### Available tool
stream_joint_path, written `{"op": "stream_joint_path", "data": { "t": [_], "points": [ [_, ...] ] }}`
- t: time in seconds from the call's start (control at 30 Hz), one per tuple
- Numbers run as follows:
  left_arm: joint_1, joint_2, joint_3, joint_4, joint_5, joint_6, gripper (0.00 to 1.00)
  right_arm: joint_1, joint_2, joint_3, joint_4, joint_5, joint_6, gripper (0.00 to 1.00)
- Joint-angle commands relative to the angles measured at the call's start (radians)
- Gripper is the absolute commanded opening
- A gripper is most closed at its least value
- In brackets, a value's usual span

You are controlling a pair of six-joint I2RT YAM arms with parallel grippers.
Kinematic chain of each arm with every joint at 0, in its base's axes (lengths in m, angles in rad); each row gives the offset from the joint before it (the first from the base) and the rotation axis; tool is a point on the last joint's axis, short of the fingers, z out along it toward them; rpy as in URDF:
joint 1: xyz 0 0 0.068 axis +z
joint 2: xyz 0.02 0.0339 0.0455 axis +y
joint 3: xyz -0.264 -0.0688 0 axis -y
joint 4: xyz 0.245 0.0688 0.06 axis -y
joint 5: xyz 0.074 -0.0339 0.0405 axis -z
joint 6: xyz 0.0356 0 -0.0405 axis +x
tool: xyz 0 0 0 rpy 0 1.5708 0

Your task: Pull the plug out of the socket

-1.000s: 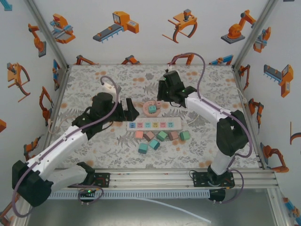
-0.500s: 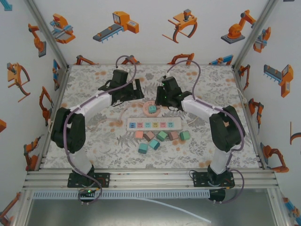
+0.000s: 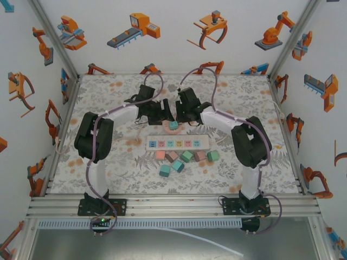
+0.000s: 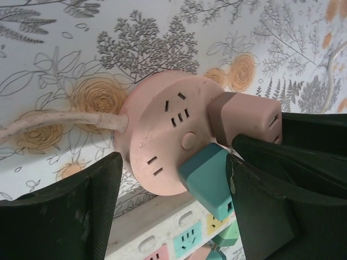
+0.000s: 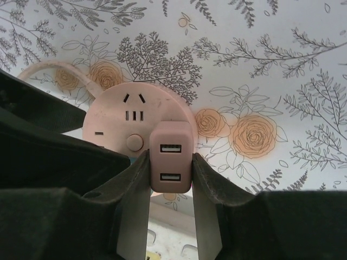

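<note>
Where the two arms meet over the floral table cover [image 3: 108,168] lies one round pink socket [image 4: 162,141], carrying two plugs: one pink USB plug [image 5: 171,157] with two ports, and one teal plug [image 4: 209,181] beside it. The right gripper [image 5: 170,165] is clamped on the pink USB plug's sides. The left gripper [image 4: 176,157] straddles the socket, jaws apart. One pinkish cord [image 4: 54,127] leaves the socket. Just nearer the bases lies one white power strip [image 3: 178,143] with six coloured outlet faces, then seven small coloured blocks [image 3: 186,156].
</note>
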Motion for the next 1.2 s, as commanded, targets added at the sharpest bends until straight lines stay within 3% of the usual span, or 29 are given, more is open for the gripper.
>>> {"op": "stream_joint_path", "data": {
  "t": [0.0,0.13,0.27,0.57,0.8,1.03,1.17],
  "points": [
    [-0.011,-0.034,-0.051,-0.041,-0.02,-0.01,0.71,0.009,0.049,0.057,-0.036,-0.001,-0.097,0.25],
    [-0.012,-0.031,-0.078,-0.051,-0.053,-0.006,0.72,0.009,0.075,0.111,-0.05,-0.074,-0.157,0.26],
    [-0.024,-0.011,-0.079,-0.05,-0.048,-0.007,0.69,0.009,0.092,0.168,-0.072,-0.156,-0.139,0.36],
    [-0.045,0.003,-0.144,-0.055,-0.105,-0.059,0.61,0.01,0.109,0.21,-0.153,-0.066,-0.092,0.42],
    [-0.046,0.006,-0.162,-0.057,-0.158,-0.078,0.6,0.019,0.061,0.118,-0.167,0.05,-0.064,0.51],
    [-0.045,0.021,-0.167,-0.044,-0.174,-0.097,0.56,0.023,0.058,0.055,-0.146,-0.012,-0.011,0.44],
    [-0.053,0.041,-0.172,-0.028,-0.156,-0.103,0.55,0.027,0.065,0.053,-0.117,-0.032,-0.004,0.34]
  ]
}}
